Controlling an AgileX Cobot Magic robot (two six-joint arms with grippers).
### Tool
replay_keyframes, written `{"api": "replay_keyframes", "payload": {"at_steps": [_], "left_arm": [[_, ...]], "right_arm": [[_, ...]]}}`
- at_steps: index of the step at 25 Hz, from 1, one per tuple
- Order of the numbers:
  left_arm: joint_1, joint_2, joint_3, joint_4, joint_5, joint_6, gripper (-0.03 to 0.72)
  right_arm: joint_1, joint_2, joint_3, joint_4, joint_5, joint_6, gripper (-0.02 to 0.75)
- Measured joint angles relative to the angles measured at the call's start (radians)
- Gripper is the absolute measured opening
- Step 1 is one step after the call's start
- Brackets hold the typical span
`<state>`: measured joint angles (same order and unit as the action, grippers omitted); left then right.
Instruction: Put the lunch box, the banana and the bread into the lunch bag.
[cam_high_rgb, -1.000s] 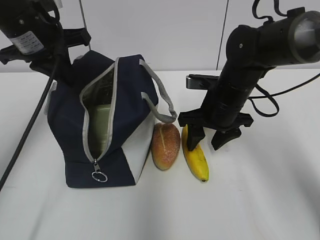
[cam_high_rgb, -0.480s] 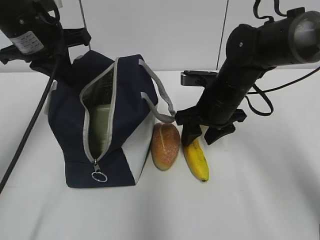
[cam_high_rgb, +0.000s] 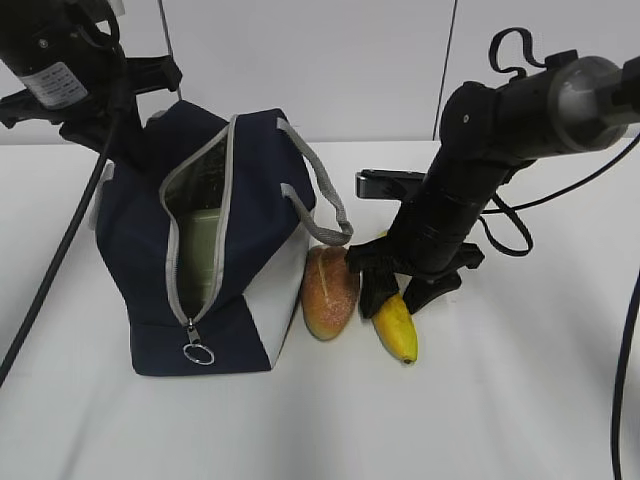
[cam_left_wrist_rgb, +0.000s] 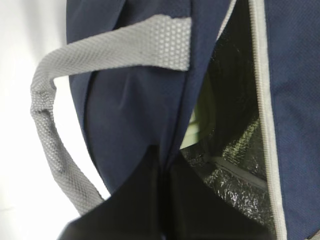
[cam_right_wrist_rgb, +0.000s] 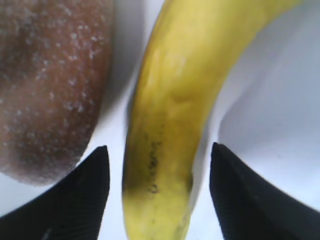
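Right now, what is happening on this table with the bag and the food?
The right claw is open and straddles the banana, which lies on the table beside the bread; it has not closed on it. The left claw holds the edge of the lunch bag, keeping the top open. The lunch box is already inside. Banana and bread remain outside.

Exterior view: I look down at a slant across the white table (cam_high_rgb: 520, 400), taking in both arms. Left wrist view: pressed close to the lunch bag (cam_left_wrist_rgb: 135, 125), peering into its open mouth. Right wrist view: close above the banana (cam_right_wrist_rgb: 172, 115) and bread (cam_right_wrist_rgb: 50, 85), facing down. Exterior shares bag, banana (cam_high_rgb: 395, 330), bread (cam_high_rgb: 330, 290).
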<state>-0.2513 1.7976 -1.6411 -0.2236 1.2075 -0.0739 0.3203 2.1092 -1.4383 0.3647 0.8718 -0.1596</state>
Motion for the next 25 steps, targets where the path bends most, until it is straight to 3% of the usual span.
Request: {"api": "replay_keyframes", "payload": {"at_steps": [7,11,20,23,25], "left_arm": [[0.000,0.000,0.000,0.000,0.000,0.000,-0.002],[0.000,0.000,0.000,0.000,0.000,0.000,-0.002],[0.000,0.000,0.000,0.001,0.001,0.000,-0.002],[0.000,0.000,0.000,0.001,0.002,0.000,-0.002],[0.000,0.000,0.000,0.001,0.002,0.000,-0.003]], "right_arm": [[0.000,0.007,0.000,0.003,-0.002,0.000,0.314],[0.000,0.007,-0.024,-0.042,0.028,0.029,0.308],[0.000,-0.123,-0.138,-0.475,0.139,0.249,0.308],[0.000,-0.182,-0.184,-0.503,0.176,0.262,0.308],[0.000,-0.211,-0.211,-0.453,0.196,0.249,0.308]]}}
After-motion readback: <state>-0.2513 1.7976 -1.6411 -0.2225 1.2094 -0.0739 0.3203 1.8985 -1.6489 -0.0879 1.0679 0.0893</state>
